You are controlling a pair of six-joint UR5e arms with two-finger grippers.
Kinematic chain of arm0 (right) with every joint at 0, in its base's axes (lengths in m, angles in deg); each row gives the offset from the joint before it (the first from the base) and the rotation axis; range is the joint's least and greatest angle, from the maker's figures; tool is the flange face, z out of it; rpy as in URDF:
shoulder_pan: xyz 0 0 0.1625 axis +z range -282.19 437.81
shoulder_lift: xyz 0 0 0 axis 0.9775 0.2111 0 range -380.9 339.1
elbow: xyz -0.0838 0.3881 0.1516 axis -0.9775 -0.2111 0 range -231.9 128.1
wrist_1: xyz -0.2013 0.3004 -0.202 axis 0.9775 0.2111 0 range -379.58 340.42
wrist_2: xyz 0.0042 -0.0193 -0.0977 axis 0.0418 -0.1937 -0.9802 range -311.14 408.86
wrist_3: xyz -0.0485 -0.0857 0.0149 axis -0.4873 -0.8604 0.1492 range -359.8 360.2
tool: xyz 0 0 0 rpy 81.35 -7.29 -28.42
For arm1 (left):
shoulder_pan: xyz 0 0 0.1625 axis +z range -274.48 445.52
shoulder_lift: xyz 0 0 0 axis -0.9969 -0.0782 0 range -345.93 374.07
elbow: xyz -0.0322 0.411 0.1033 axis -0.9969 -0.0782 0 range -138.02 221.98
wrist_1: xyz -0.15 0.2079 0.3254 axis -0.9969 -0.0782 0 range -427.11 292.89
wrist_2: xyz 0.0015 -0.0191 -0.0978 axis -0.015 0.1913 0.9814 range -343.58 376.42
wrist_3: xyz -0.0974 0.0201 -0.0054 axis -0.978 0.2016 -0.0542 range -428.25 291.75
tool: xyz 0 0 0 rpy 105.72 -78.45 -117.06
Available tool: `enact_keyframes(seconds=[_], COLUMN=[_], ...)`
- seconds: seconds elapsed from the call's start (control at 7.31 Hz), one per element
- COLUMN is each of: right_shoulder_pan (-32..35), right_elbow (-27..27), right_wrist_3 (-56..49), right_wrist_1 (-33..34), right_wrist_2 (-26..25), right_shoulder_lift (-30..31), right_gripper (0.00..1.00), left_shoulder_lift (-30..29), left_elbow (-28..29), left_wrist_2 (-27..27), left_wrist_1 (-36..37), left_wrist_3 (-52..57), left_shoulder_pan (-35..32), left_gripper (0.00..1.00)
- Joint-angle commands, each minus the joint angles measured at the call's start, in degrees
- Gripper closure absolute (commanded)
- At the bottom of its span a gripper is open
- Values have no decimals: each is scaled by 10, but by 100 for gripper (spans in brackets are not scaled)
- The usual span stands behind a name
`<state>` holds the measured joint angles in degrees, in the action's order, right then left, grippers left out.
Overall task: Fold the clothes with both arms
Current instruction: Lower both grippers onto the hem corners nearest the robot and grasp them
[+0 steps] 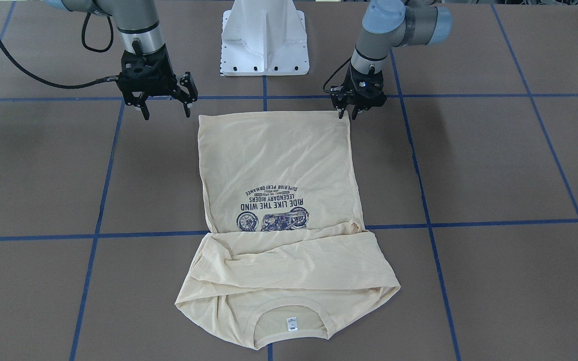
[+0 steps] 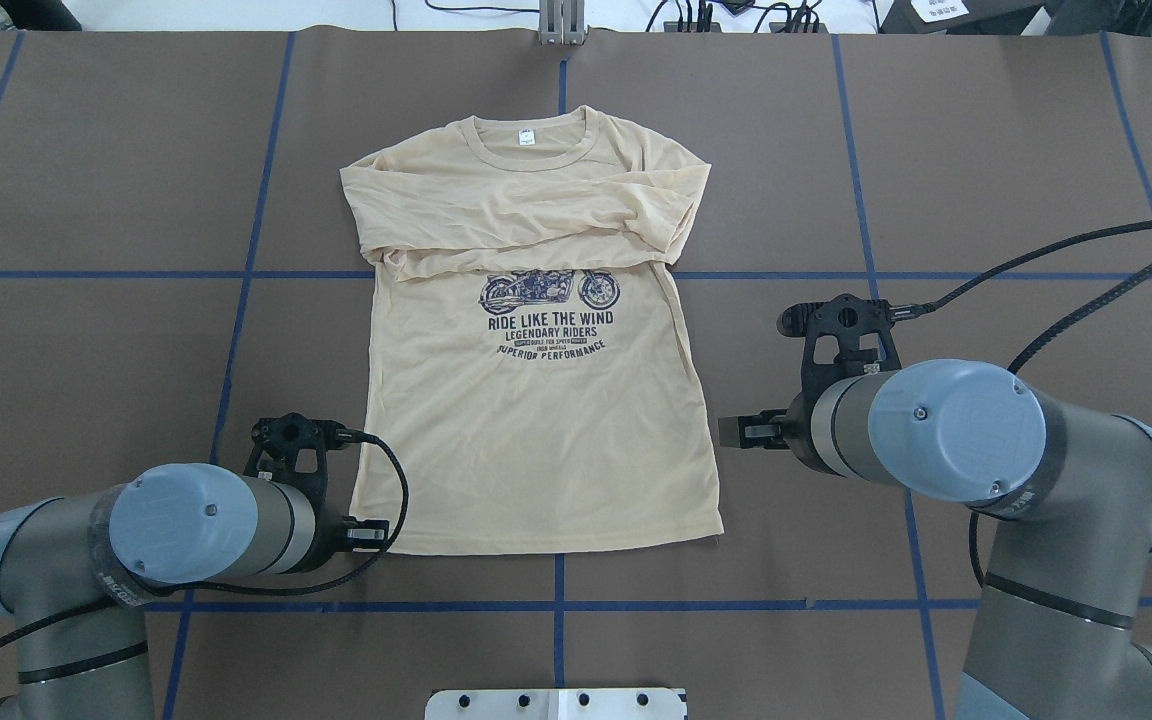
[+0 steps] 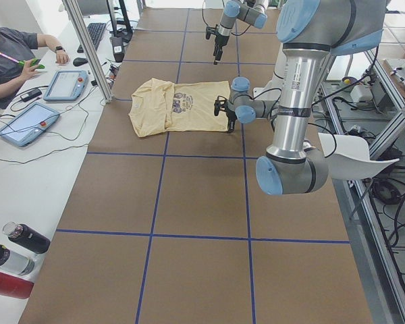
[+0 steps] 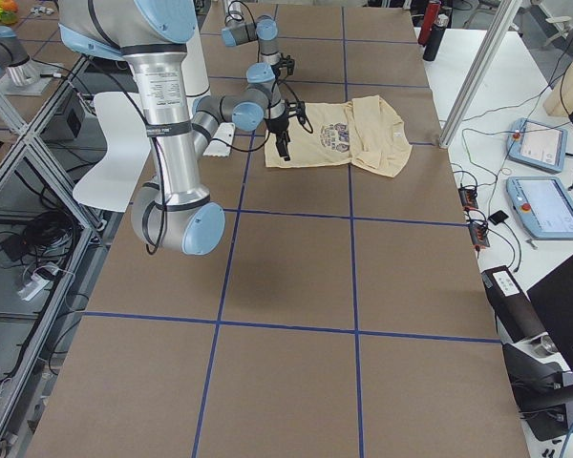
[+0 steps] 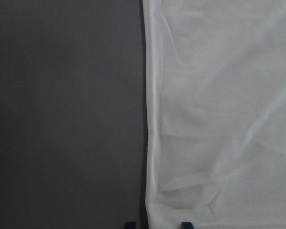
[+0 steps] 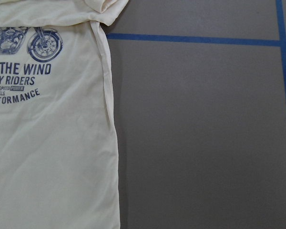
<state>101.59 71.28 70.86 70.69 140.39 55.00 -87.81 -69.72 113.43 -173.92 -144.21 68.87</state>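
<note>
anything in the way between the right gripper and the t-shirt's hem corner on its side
Nothing visible. Only bare table lies between the open right gripper and the nearest hem corner of the T-shirt. The left gripper sits right at the other hem corner.

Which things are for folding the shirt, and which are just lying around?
For the job: T-shirt, left gripper, right gripper.
Just lying about: bottles, control tablets, white base.
</note>
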Motion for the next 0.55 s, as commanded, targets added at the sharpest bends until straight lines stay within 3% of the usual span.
enact_keyframes(seconds=[0.0, 0.27, 0.41], right_shoulder_pan=[0, 0, -2], right_elbow=[-1, -1, -2], right_wrist_3=[0, 0, 1], right_wrist_1=[0, 0, 0], right_wrist_2=[-1, -1, -2], right_shoulder_lift=[0, 0, 0], right_gripper=[0, 0, 0], left_shoulder_lift=[-1, -1, -1], left_elbow=[0, 0, -1], left_wrist_2=[0, -1, -2], left_wrist_1=[-1, -1, -1], left_wrist_3=[-2, -4, -5], left_shoulder_pan=[2, 2, 2], left_gripper=[71, 100, 100])
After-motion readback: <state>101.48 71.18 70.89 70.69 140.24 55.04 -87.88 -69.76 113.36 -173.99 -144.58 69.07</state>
